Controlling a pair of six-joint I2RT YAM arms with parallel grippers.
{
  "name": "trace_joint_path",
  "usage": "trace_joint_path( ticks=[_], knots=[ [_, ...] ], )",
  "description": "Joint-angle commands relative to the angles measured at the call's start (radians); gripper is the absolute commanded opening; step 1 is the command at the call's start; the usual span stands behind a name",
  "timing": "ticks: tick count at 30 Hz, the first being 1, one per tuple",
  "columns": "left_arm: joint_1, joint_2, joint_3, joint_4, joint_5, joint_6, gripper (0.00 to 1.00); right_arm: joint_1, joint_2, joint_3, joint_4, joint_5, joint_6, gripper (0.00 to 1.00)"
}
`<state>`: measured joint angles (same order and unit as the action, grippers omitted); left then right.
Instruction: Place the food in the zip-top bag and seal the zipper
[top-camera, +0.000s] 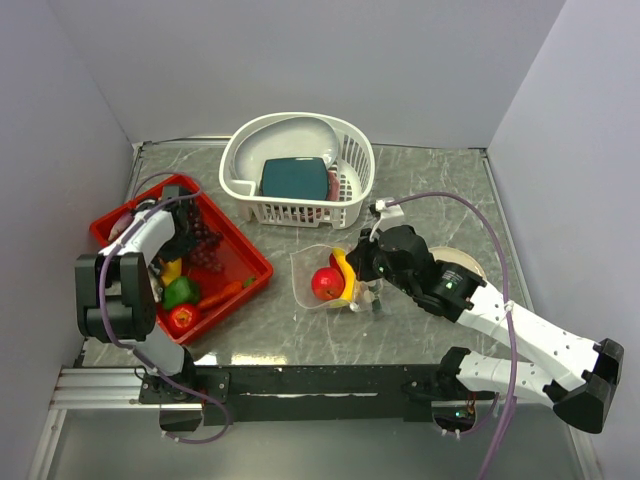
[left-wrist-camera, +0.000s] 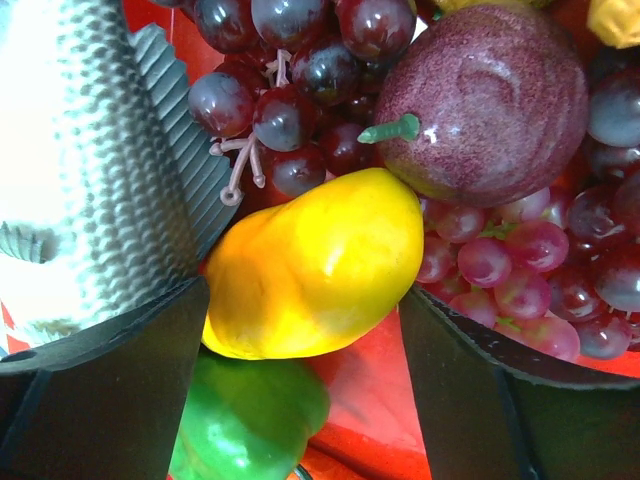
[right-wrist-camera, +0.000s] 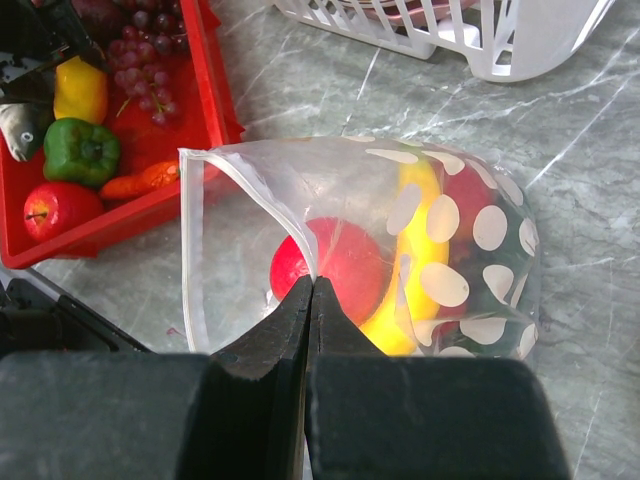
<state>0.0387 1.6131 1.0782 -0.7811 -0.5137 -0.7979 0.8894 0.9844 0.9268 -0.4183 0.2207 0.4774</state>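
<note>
So, the right gripper (right-wrist-camera: 310, 285) is pinching one edge of the zip-top bag (right-wrist-camera: 250, 200), fingers fully together on the plastic. The bag's mouth is gaping toward the red tray (top-camera: 232, 305). An apple (right-wrist-camera: 335, 265) and a banana (right-wrist-camera: 385, 322) are sitting inside the bag, mid-table. Bare table (top-camera: 300, 330) is showing in front of it, and the white basket (top-camera: 300, 212) is crowding just behind. The left gripper (left-wrist-camera: 305, 295) is standing spread, straddling a yellow fruit (left-wrist-camera: 330, 230) in the tray. Grapes (left-wrist-camera: 290, 100) and a green pepper (left-wrist-camera: 245, 420) are packing in tight around it.
</note>
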Motion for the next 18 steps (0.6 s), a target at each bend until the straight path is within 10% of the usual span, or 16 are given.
trace_joint_path(
  ticks=[1,18],
  knots=[
    [-0.008,-0.025,-0.018,0.028,0.024,-0.003,0.76,-0.006,-0.018,-0.003,0.033,0.017,-0.008,0.0],
    [-0.033,-0.179,0.0,-0.02,0.145,0.017,0.39,-0.007,-0.013,-0.006,0.033,0.028,-0.008,0.0]
  ],
)
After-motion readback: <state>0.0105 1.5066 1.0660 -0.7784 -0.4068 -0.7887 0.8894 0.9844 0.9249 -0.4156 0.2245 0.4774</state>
